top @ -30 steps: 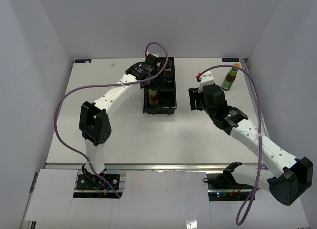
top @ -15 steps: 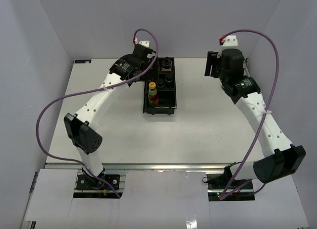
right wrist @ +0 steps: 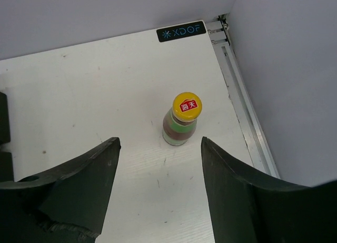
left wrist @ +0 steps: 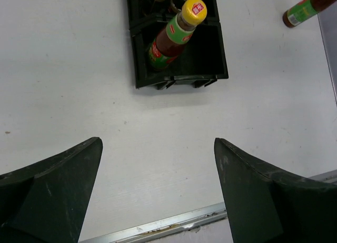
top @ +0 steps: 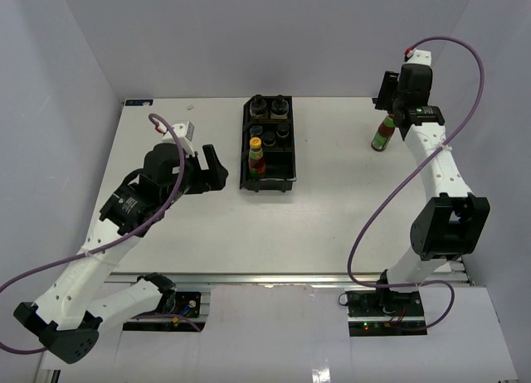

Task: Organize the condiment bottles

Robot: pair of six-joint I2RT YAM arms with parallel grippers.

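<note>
The left hand [left wrist: 157,141] has backed off the tray [left wrist: 179,83], gaping and empty, while the half-open, empty right hand [right wrist: 159,143] seemingly lines up the last bottle [right wrist: 181,122].

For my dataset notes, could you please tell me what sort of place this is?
Probably a robotics lab test cell: white walls enclose the table, the left arm and right arm are bolted at its near rail, and an XDOF label marks its far edge.
</note>
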